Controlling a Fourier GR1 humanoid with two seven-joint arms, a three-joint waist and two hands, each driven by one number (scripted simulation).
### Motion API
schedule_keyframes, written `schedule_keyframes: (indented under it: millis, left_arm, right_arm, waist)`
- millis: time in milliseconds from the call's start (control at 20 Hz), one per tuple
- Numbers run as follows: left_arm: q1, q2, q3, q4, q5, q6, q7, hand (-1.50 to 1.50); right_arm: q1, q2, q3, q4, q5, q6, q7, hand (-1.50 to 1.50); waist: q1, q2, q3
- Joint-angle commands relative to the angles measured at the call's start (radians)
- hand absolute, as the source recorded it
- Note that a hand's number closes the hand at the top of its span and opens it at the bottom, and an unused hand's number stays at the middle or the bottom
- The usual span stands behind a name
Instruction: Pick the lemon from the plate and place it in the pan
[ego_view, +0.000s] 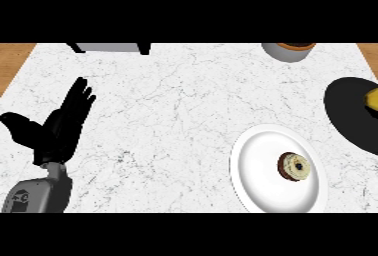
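A white plate (258, 175) lies at the lower right of the marble counter (177, 100). On it sits a small round ring-shaped item with a brown rim and pale top (295, 166). A black pan (351, 117) is cut off by the right edge, and a yellow lemon (372, 98) shows inside it at the very edge. My left hand (59, 125) rests at the left, fingers straight and up, holding nothing. My right hand is out of sight.
A grey cup with a brown inside (291, 50) stands at the back right. A grey object with black legs (111, 47) sits at the back left. Wooden floor shows past the counter's left and right back corners.
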Motion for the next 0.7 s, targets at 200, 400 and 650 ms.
schedule_keyframes:
  millis: [200,400,650]
  left_arm:
    - [-0.066,0.02,0.013,0.004,0.016,-0.011,0.044,0.0]
    - [-0.058,-0.013,-0.002,0.025,-0.011,0.019,0.011,0.0]
    - [-0.028,0.004,0.02,0.034,0.005,-0.009,-0.024,0.0]
  right_arm:
    - [-0.094,-0.034,-0.022,0.291,0.04,-0.022,0.132,-1.5]
    - [-0.106,-0.037,-0.011,0.365,0.046,0.016,0.07,-1.5]
    - [-0.077,-0.043,-0.113,0.383,-0.074,0.066,-0.091,-1.5]
  waist:
    - [0.021,0.013,0.003]
    - [0.019,0.013,0.003]
    - [0.001,0.007,0.003]
